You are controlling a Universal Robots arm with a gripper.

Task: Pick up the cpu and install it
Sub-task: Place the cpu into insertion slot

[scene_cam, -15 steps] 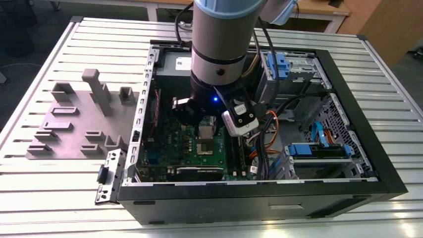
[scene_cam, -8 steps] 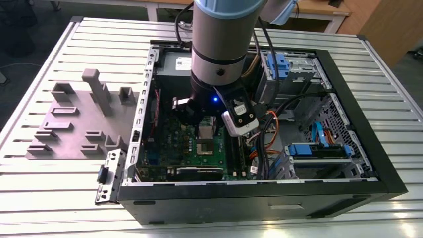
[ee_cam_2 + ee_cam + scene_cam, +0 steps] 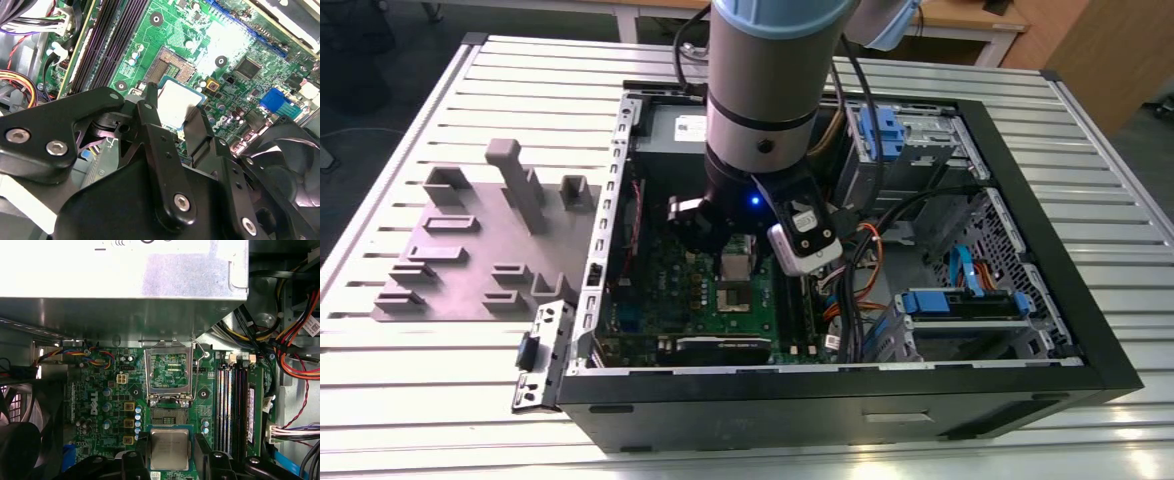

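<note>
The cpu (image 3: pixel 170 449), a small square chip with a pale silver top, is held flat between my black fingers (image 3: pixel 140 452) with the gripper (image 3: pixel 170 456) partly open around it. It hangs just above the green motherboard (image 3: pixel 107 412), beside the open socket (image 3: pixel 166 414), whose silver frame (image 3: pixel 168 373) stands lifted. In the second wrist view the cpu (image 3: pixel 176 101) sits between the fingers (image 3: pixel 149 107), close to the socket (image 3: pixel 171 65). In the exterior view the gripper (image 3: pixel 735 262) is down inside the open computer case (image 3: pixel 1014 190), over the motherboard (image 3: pixel 707 300).
Memory slots (image 3: pixel 234 407) run beside the socket, and bundles of coloured cables (image 3: pixel 295 340) lie past them. A black fan (image 3: pixel 20 435) sits at the board's other side. A metal box (image 3: pixel 125 270) overhangs the board. Grey plastic blocks (image 3: pixel 480 240) stand outside the case on the slatted table (image 3: pixel 400 400).
</note>
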